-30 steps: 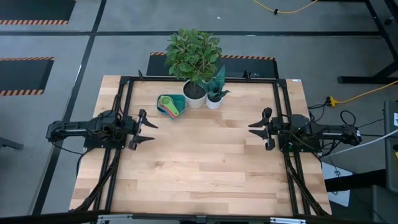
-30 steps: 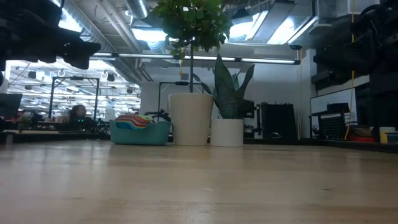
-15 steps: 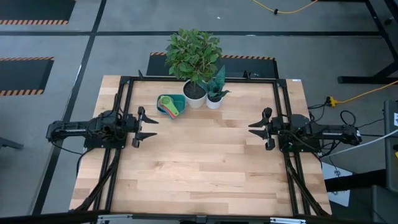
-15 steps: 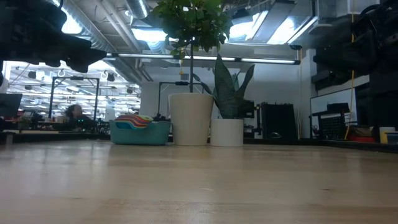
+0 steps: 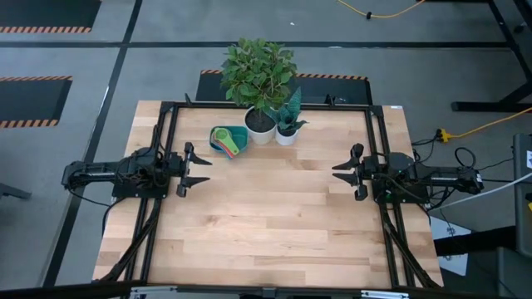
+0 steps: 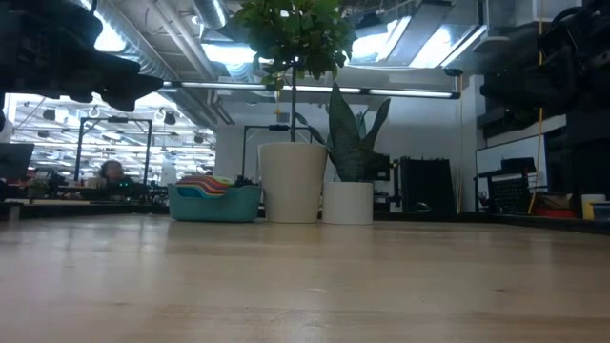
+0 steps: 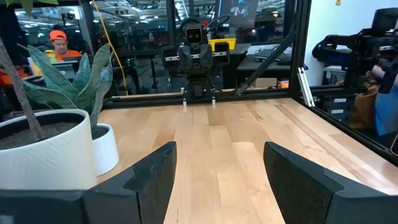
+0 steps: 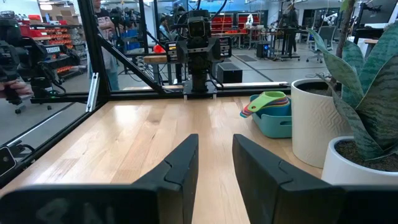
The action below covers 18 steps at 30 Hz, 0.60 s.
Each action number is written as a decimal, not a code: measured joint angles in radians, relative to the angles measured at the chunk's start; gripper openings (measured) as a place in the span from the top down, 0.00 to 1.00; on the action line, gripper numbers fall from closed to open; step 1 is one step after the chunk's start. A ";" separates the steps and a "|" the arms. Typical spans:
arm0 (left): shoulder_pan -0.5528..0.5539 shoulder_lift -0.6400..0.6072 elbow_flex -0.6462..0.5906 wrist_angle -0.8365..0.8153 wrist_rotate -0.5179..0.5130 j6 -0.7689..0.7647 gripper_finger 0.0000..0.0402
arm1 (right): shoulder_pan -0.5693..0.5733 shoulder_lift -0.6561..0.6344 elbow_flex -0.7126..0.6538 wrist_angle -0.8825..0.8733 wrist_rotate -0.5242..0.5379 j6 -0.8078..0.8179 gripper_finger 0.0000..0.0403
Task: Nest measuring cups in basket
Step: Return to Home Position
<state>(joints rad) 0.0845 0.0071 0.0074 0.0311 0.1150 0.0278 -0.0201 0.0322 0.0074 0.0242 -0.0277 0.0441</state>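
Over the pale wooden table (image 5: 274,224), the left gripper (image 5: 204,169) hangs at the left side, fingers partly open. The right gripper (image 5: 335,171) faces it from the right, fingers narrowly parted. Farther back, the shallow teal plastic basket (image 6: 214,205) holds the nested coloured plastic measuring cups (image 6: 203,180), just beside a large white round plant pot (image 6: 293,181).

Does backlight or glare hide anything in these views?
Low view: ceiling lights leave the left arm and right arm as dark silhouettes; basket and cups are readable. High view: even light, no glare on the table. Wrist views: nothing hidden.
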 joint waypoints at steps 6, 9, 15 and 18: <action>0.000 0.000 0.000 0.003 0.000 0.001 0.41 | 0.000 0.000 0.000 0.000 0.000 0.000 0.74; 0.000 0.000 0.000 0.008 0.003 0.001 0.41 | 0.000 0.000 0.000 0.000 0.000 0.000 0.74; 0.000 0.000 0.000 0.011 0.003 0.001 0.41 | 0.000 0.000 0.000 0.000 0.000 0.000 0.74; 0.000 0.000 0.000 0.014 0.003 0.001 0.41 | 0.000 0.000 0.000 0.000 0.000 0.000 0.74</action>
<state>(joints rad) 0.0845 0.0071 0.0071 0.0452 0.1177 0.0292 -0.0201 0.0322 0.0078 0.0242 -0.0273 0.0441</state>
